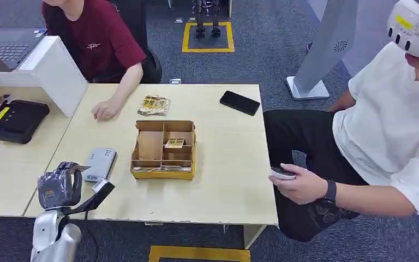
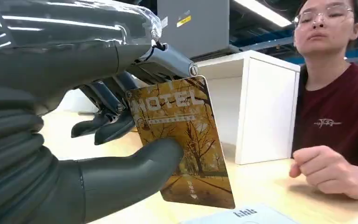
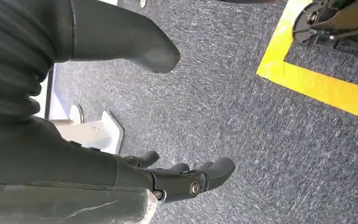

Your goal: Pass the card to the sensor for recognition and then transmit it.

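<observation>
My left hand (image 1: 60,185) hovers over the table's near left corner, just short of the grey sensor box (image 1: 100,164). It pinches a golden hotel card (image 2: 182,140) between its thumb and fingers, as seen in the left wrist view, with the sensor (image 2: 242,215) just beneath the card. In the head view the card is seen edge-on beside the hand. My right hand (image 3: 177,179) hangs over the carpet with its fingers apart and nothing in them. A wooden organiser box (image 1: 163,150) in the table's middle holds another card (image 1: 174,143).
A stack of cards (image 1: 154,105) and a black phone (image 1: 240,102) lie farther back. A person in a dark red shirt rests a hand (image 1: 105,111) on the table behind the sensor. Another person in white sits at the right. A white divider (image 1: 60,71) and a black device (image 1: 15,121) stand left.
</observation>
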Tool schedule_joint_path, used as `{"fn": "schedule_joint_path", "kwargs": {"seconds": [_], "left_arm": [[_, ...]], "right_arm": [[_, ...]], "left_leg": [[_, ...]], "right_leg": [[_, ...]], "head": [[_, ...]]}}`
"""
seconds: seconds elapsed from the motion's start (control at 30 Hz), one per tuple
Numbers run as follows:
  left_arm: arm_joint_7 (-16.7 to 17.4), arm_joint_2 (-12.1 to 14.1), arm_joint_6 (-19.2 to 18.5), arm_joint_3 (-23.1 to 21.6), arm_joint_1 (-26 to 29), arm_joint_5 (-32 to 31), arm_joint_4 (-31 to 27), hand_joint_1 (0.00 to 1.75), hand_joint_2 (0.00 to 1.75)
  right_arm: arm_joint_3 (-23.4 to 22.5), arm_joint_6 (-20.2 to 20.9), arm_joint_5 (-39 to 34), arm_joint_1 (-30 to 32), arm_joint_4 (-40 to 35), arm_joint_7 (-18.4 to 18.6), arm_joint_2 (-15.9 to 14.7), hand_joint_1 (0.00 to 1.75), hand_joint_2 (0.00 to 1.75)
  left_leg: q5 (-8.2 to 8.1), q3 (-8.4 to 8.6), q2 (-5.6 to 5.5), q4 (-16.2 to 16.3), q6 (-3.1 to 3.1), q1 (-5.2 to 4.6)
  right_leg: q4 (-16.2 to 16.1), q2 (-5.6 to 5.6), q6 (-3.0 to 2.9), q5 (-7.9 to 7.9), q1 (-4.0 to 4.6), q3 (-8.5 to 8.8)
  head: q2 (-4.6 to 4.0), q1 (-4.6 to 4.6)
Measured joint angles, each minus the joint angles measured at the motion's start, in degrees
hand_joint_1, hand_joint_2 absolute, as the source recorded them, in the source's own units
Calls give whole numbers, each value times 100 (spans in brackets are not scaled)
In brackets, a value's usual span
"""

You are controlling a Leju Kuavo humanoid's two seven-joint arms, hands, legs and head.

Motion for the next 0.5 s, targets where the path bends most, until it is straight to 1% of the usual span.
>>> {"fn": "schedule_joint_path", "kwargs": {"seconds": [0.03,0.07,0.1,0.13,0.17,0.23,0.33,0.37,0.47,0.5], "left_arm": [[-234,-9,-2,15,-81,370,160,175,175],[-559,-13,-41,48,-204,969,441,175,175],[-800,-11,-112,57,-335,1602,732,175,175],[-944,-11,-213,57,-420,1961,912,175,175],[-1020,-13,-423,57,-489,2398,1027,175,175],[-1033,-17,-967,46,-601,3100,1152,175,175],[-847,-17,-1542,-24,-715,4002,1195,175,175],[-799,-15,-1628,-59,-740,4179,1195,175,175],[-730,-13,-1771,-127,-804,4345,1195,175,175],[-645,-11,-1985,-144,-827,4528,1195,175,175]], "right_arm": [[-2,0,0,-1,0,-2,0,0,175],[0,0,0,-4,0,-2,0,0,175],[0,0,0,-11,0,-2,0,0,175],[0,-2,-2,-14,0,2,0,0,175],[0,-4,-2,-14,0,13,0,0,175],[0,-4,-13,-10,0,33,0,0,175],[2,-4,-17,-12,0,48,0,0,175],[2,-4,-20,-11,0,50,0,0,175],[2,-4,-20,-12,0,57,0,0,175],[2,-5,-28,-12,0,59,0,0,175]], "left_leg": [[0,-1,-4,0,0,0],[1,-1,-6,0,0,0],[1,-1,-6,0,-1,0],[1,0,-5,0,-1,0],[2,1,-3,0,-2,0],[2,0,-1,1,-2,0],[2,0,0,2,-2,0],[2,0,0,1,-2,0],[2,0,0,1,-2,0],[2,0,0,1,-2,0]], "right_leg": [[0,-4,0,0,0,2],[0,-8,0,0,0,3],[0,-9,0,0,0,5],[0,-7,-3,3,0,5],[0,-4,-5,5,0,4],[0,-2,-4,6,0,2],[0,0,-4,6,0,1],[0,0,-4,5,0,1],[0,-1,-4,5,0,1],[0,-1,-4,5,0,0]], "head": [[2,0],[0,0],[0,2],[0,2],[2,0],[0,0],[0,0],[0,0],[2,0],[0,0]]}}
